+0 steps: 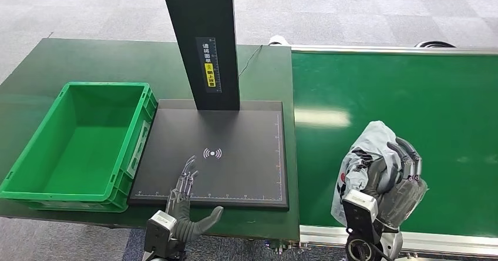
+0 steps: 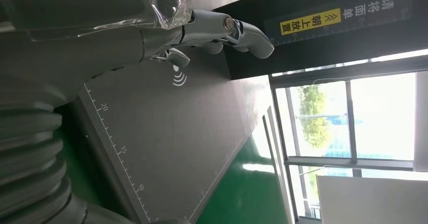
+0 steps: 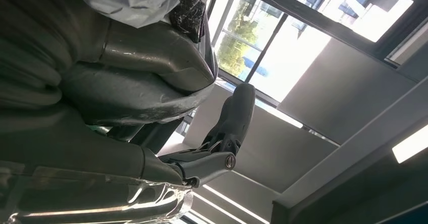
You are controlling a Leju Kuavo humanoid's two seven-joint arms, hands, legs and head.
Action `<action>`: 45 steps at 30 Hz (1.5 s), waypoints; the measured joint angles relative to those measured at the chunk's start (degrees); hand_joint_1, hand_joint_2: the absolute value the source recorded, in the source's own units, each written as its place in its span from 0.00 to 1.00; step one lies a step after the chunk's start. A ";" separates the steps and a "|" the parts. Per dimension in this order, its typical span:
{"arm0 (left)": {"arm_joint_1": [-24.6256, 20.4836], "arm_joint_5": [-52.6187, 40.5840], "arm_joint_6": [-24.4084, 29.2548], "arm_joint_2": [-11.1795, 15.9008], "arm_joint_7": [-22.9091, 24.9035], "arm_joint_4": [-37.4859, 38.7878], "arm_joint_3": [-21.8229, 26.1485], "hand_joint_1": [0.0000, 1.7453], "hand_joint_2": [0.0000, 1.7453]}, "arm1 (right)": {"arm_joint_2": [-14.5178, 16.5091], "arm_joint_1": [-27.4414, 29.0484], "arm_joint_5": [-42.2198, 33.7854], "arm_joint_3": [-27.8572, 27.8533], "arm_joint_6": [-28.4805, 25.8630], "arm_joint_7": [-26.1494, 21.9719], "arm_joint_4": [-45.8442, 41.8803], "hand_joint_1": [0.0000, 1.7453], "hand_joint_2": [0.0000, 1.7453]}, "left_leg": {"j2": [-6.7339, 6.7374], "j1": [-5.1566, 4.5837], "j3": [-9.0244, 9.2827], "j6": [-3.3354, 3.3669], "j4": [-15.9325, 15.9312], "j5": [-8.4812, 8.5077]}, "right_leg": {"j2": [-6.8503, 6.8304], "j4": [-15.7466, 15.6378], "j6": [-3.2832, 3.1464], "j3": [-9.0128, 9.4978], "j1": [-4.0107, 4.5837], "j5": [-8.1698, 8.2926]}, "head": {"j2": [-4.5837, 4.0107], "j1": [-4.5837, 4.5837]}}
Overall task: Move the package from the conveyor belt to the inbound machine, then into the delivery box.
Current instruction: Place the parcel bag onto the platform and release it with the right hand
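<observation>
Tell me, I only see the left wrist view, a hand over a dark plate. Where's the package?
Observer: The right hand grips the package, a grey bag, over the green belt.
Operator: Is there a box for it?
Observer: Yes, a green box sits beside the plate, on the side away from the belt, with nothing inside.
Operator: Is my hand on the plate's middle?
Observer: No, the left hand is at the plate's near edge, fingers spread, short of the white wave mark.
</observation>
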 joint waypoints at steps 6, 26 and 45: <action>-0.01 0.00 0.00 0.00 0.00 0.03 -0.02 0.00 1.00 | 0.04 0.11 0.00 -0.22 0.00 0.00 -0.66 1.00 1.00 | 0.00 0.00 0.00 0.00 0.00 0.00 | 0.00 0.00 0.00 0.00 0.00 0.00 | -0.01 0.01; -1.02 0.06 -0.04 -0.11 -0.01 0.86 -0.10 0.00 1.00 | -2.22 -5.69 -9.29 1.47 0.10 0.89 1.32 1.00 1.00 | 0.05 -0.01 -0.02 0.02 0.00 0.03 | 0.02 0.00 0.00 0.01 0.00 0.02 | 0.00 0.01; -3.96 -0.68 -1.16 -0.10 -0.30 3.85 -1.96 0.00 1.00 | -1.64 -51.10 -17.82 5.98 20.53 8.93 48.23 1.00 1.00 | -0.02 0.00 -0.28 0.02 0.01 0.27 | -0.04 0.14 -0.03 -0.27 0.01 0.17 | -0.01 -0.01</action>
